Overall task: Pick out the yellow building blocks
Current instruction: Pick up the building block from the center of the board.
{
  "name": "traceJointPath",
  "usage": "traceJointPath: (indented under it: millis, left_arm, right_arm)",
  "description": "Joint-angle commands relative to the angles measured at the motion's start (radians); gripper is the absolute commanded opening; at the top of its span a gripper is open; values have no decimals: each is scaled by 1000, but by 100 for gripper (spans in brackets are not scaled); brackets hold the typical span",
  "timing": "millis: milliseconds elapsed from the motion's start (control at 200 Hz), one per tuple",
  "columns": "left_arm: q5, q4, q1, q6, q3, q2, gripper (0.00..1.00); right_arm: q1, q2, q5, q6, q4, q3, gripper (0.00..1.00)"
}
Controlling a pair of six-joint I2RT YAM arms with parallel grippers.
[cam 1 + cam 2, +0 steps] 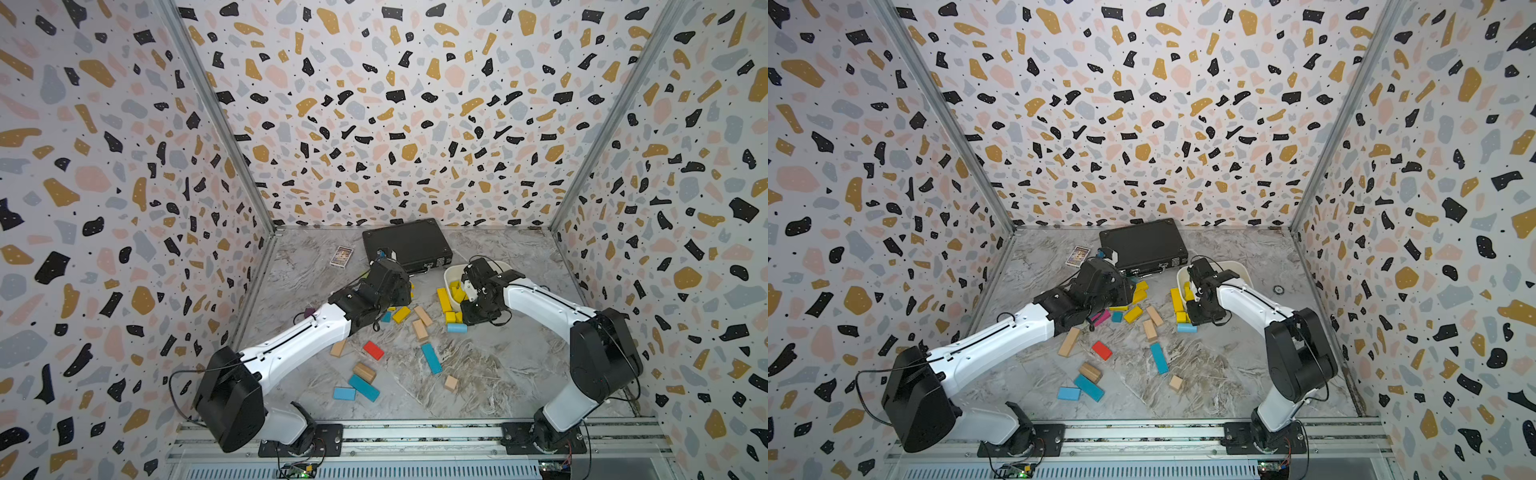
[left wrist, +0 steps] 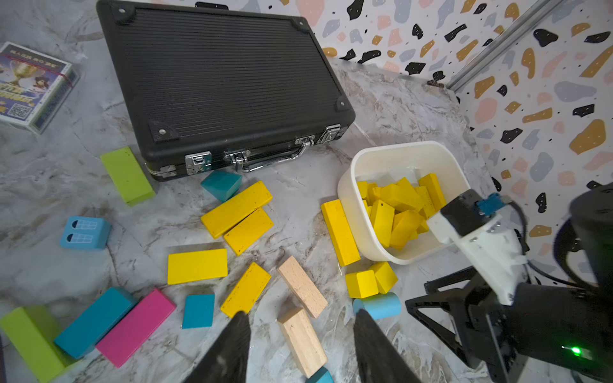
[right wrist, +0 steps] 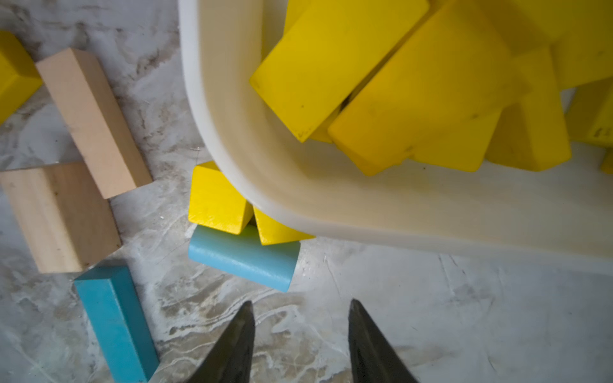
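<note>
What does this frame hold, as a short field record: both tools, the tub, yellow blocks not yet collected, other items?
left tool: open, holding nothing, over a tan block
right tool: open, holding nothing, beside the tub
white tub: holds a pile of yellow blocks
yellow not yet collected: seven in the left wrist view, including a long bar and two cubes next to the tub
other items: black case, card box, light blue cylinder
</note>
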Motion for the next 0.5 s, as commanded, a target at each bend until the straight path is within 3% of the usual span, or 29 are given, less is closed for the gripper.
traceJointPath:
  millis: [0, 496]
  left_arm:
    - [-15, 29, 8, -16, -4, -12, 52]
    - [-4, 27, 23, -25, -22, -27, 52]
  right_arm:
    - [9, 16, 31, -35, 23, 37, 48]
    - [10, 119, 27, -36, 123, 52, 51]
